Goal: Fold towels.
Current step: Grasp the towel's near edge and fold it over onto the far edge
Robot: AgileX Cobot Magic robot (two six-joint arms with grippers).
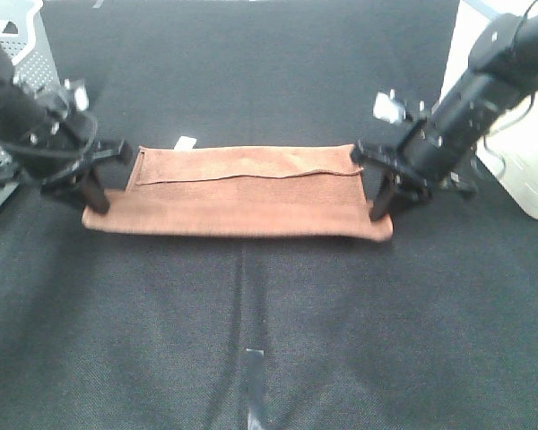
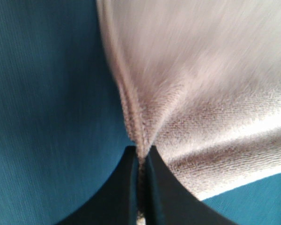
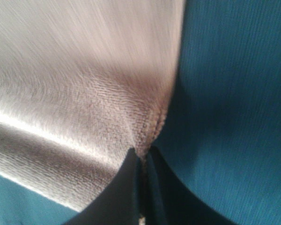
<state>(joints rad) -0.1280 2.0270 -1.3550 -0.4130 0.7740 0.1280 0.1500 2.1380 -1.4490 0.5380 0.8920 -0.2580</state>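
Note:
The reddish-brown towel [image 1: 242, 193] lies stretched across the middle of the dark table, partly folded lengthwise, with a small white tag [image 1: 186, 141] at its far left edge. My left gripper [image 1: 95, 204] is shut on the towel's near left corner. My right gripper [image 1: 377, 211] is shut on its near right corner. In the left wrist view the fingertips [image 2: 152, 178] pinch the hem of the towel [image 2: 206, 84]. In the right wrist view the fingertips [image 3: 131, 180] pinch the hem of the towel [image 3: 75, 84] the same way.
A grey perforated box [image 1: 9, 81] stands at the far left edge. A white object [image 1: 529, 170] stands at the right edge. A strip of tape [image 1: 254, 381] marks the dark tablecloth [image 1: 269, 313] near the front middle.

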